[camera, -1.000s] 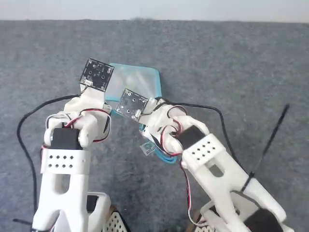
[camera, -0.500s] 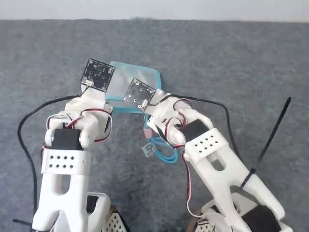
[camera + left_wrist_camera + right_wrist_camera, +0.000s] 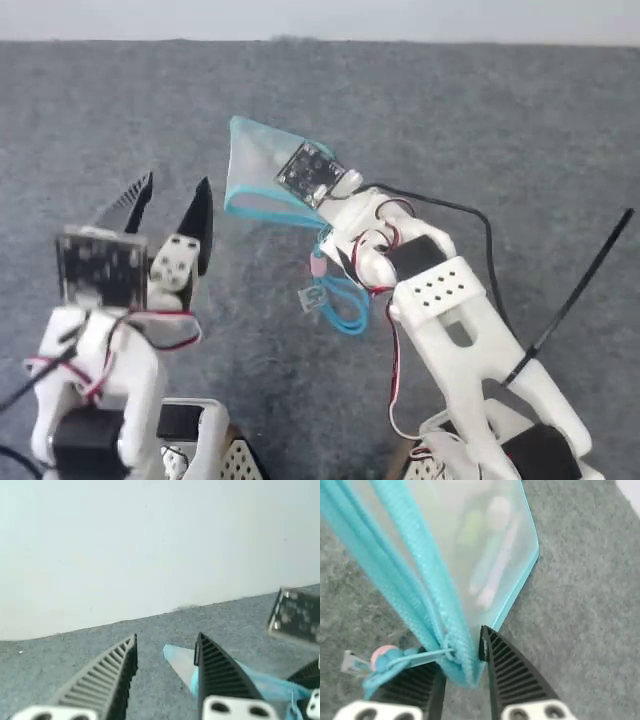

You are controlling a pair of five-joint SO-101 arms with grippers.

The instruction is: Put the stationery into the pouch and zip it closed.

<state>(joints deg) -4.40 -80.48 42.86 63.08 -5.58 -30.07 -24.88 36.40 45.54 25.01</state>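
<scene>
Left end effector (image 3: 176,182) withdrew from pouch (image 3: 255,165); grey carpet (image 3: 500,130) meets white wall (image 3: 400,20).

The left gripper (image 3: 176,185) is withdrawn from the pouch (image 3: 255,165); the pouch is tilted upward by the right gripper (image 3: 457,647).

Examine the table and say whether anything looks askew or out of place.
The pouch hangs tilted rather than lying flat, pinched at its zipper end by the right gripper, with stationery visible inside. Its blue cord and tag trail loose on the carpet. The left gripper is open, apart from it.
</scene>
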